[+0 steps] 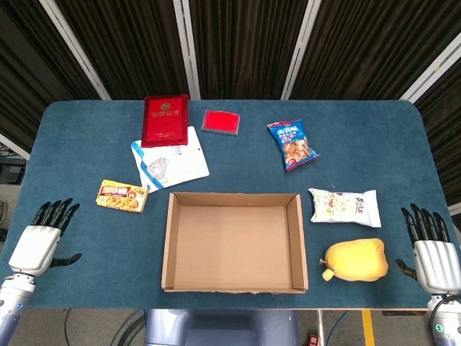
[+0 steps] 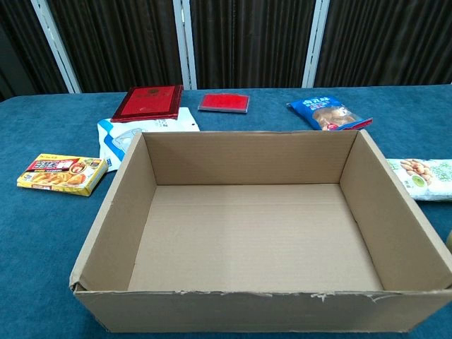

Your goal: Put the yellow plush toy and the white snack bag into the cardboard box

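The open cardboard box (image 1: 171,245) sits empty at the table's front middle and fills the chest view, its wall (image 2: 247,311) nearest the camera. Right of it lies the white snack bag (image 1: 344,207), whose end shows past the box (image 2: 425,178). The yellow plush toy (image 1: 355,260) rests in front of that bag near the table's front edge. My right hand (image 1: 431,245) hovers open just right of the toy, fingers spread. My left hand (image 1: 39,241) is open at the front left corner, far from both objects.
A yellow food box (image 1: 122,196) lies left of the cardboard box. Behind are a white-and-blue pouch (image 1: 171,163), a red book (image 1: 165,120), a small red case (image 1: 221,121) and a blue snack bag (image 1: 293,143).
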Robot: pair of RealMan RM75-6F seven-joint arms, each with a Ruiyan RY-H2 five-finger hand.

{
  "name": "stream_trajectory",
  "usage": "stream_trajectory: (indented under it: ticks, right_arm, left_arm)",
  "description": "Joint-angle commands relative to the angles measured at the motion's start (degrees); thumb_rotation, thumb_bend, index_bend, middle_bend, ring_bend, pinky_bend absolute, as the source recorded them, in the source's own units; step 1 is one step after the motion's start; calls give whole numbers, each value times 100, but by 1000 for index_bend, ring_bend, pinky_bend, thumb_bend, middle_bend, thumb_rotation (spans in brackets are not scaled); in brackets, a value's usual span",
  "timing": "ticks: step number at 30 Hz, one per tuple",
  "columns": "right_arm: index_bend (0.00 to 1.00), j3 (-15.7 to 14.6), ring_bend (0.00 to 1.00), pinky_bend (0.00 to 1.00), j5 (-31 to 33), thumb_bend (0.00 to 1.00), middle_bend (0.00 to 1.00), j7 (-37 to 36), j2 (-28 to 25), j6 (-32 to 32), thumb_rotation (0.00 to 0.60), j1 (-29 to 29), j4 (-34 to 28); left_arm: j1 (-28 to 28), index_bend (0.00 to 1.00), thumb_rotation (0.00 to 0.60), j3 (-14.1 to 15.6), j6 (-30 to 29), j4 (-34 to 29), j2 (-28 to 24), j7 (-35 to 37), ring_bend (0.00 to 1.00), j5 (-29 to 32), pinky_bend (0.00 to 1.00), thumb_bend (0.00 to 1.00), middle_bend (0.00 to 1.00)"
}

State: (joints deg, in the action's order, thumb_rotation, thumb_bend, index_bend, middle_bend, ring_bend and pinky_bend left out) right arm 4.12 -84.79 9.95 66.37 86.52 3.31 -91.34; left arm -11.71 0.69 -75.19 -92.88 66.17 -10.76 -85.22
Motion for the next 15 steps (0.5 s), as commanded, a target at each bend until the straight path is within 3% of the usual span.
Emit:
stream_trajectory:
  ticks: [1,6,15]
  right_arm:
    - [0,-3,0,0,-1,0,0,13,-1,3,600,-4,-11]
    - [0,-35,0,0,26,0,0,76,-25,-12,600,-32,-74]
    - [0,-464,0,0,-160,0,0,614,-271,-357,600,-82,-782]
  left_arm:
    - [-2,58,561,3,6,1,-5,9,0,-1,0,65,0]
    - [2,57,565,0,-8,-13,-12,24,0,-5,0,65,0]
    - [-38,57,559,-38,30,-3,-6,91,0,19,0,65,0]
